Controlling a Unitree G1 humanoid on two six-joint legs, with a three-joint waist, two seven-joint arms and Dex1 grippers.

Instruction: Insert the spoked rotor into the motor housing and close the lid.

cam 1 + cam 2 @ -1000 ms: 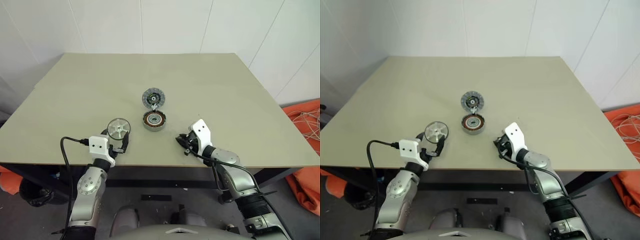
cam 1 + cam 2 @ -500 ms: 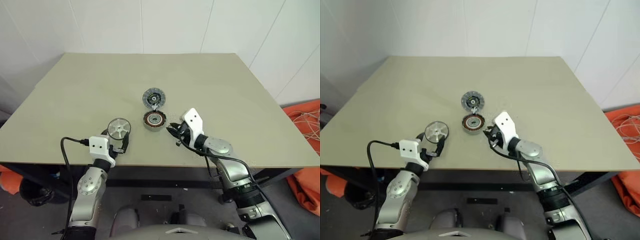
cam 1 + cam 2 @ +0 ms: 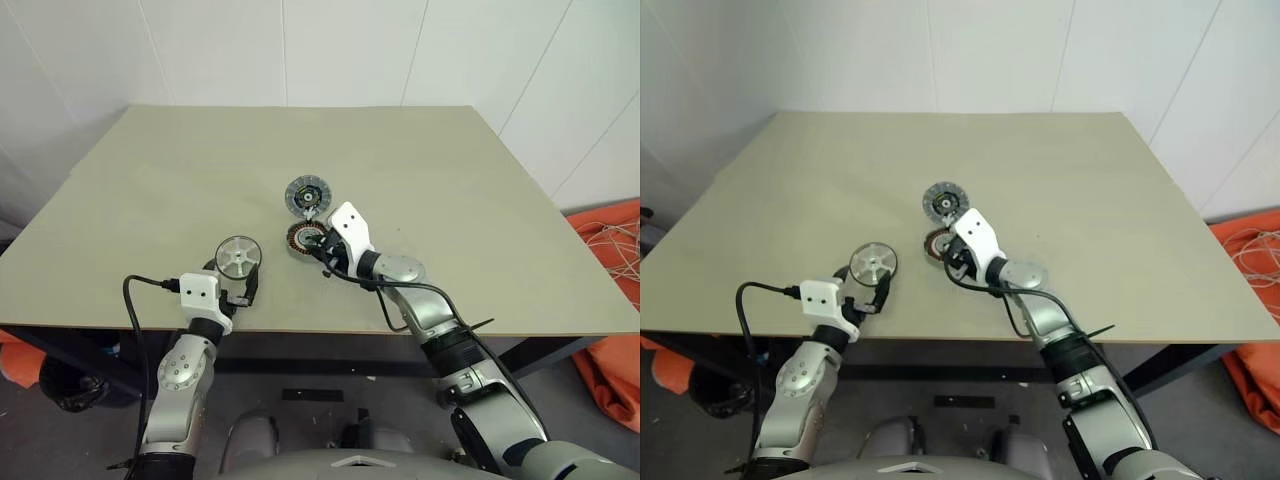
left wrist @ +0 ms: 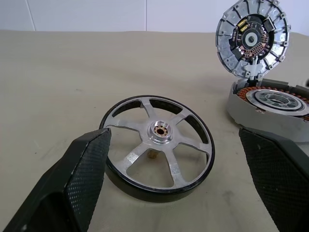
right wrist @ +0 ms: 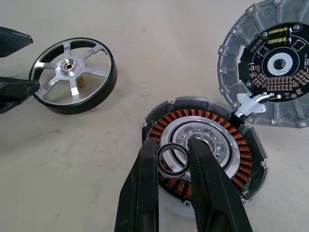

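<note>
Rotor [image 4: 158,147], spoked and silver, lies flat on the table [image 3: 150,190] between the wide-spread fingers of your left gripper [image 4: 178,179], untouched. Just beside it sits the motor housing [image 5: 205,154], copper windings bare, its lid [image 5: 277,67] swung up on the hinge and standing open. Your right gripper [image 5: 176,166] hangs over the housing's silvery centre, pinching a small dark washer ring [image 5: 173,159] between its narrow fingers. You appear to be seating that ring first; insertion of the rotor has not begun. Next you likely need to lower the ring squarely onto the centre, release it, and pull the right arm away. Until then that arm blocks the housing, so your left cannot bring the rotor across. Watch the raised lid at the far edge.
</note>
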